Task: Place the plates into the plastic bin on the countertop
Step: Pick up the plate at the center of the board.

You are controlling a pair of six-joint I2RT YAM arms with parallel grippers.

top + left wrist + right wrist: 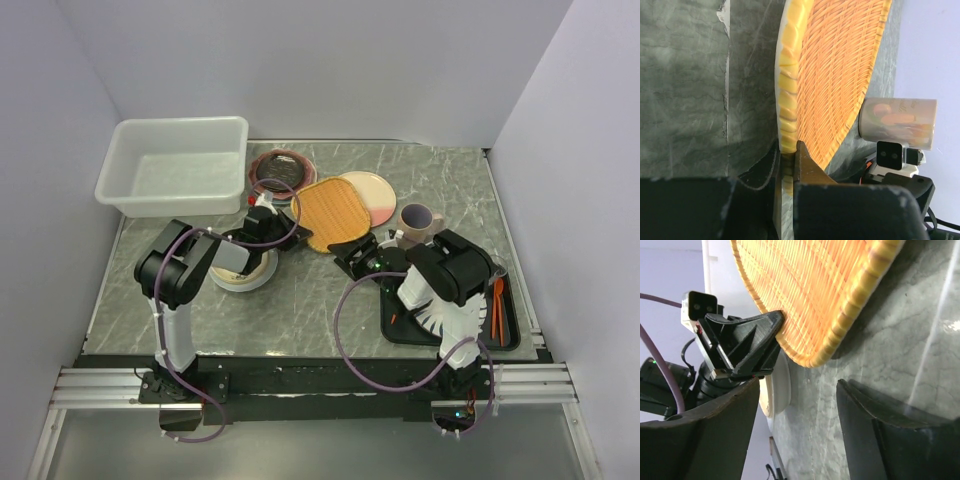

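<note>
A: From above first. Whereabouts of the orange plate (332,213)?

B: Lies on the countertop (300,310), right of the plastic bin (175,165) and outside it. Overlaps the pink plate (375,197), with the dark brown pink-rimmed plate (282,172) just beside its far left corner.

A: And the left gripper (285,218)?

B: Reaches to that plate's left edge, above a stack of pale plates (245,272). Cannot tell the grip from up here.

A: Right gripper (350,255)?

B: Hangs near the plate's near corner, with the mug (418,220) just behind and the black tray (400,325) to its right.

A: Over to the left wrist.

B: Left gripper (787,152) clamped tight on the yellow woven rim of the orange plate (835,65), one finger on each face. Beyond the plate, the mug (897,124). To the left, bare countertop (685,90).

A: Right wrist?

B: Right gripper (800,405) spread wide with nothing between the fingers (875,425), only countertop (900,340). Just short of the corner of the orange plate (810,285), not touching. Shadow under that corner. On the plate's far edge, the left gripper (745,345), pinched onto the rim.
</note>
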